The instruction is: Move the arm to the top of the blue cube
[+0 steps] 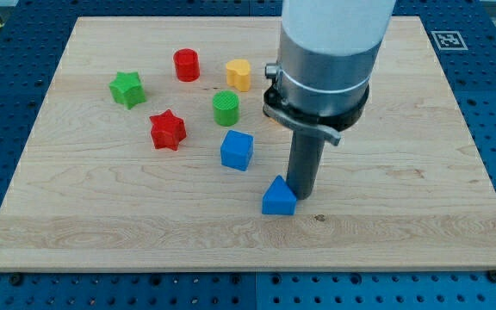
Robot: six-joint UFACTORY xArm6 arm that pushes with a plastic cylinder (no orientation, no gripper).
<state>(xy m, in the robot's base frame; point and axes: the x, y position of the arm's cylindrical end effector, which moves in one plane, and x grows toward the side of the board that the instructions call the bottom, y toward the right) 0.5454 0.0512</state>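
The blue cube (pixel 237 150) sits near the middle of the wooden board (pixel 420 172). My tip (pixel 302 195) rests on the board to the lower right of the cube, apart from it. The tip stands right beside a blue triangular block (pixel 278 197), touching or almost touching its right side. The rod rises from the tip to the large grey arm body (pixel 325 60) at the view's top.
A green cylinder (pixel 226 108) stands just above the blue cube. A yellow block (pixel 238 75), a red cylinder (pixel 186 65), a green star (pixel 127 88) and a red star (pixel 168 129) lie to the upper left. A marker tag (pixel 447 40) sits at the top right corner.
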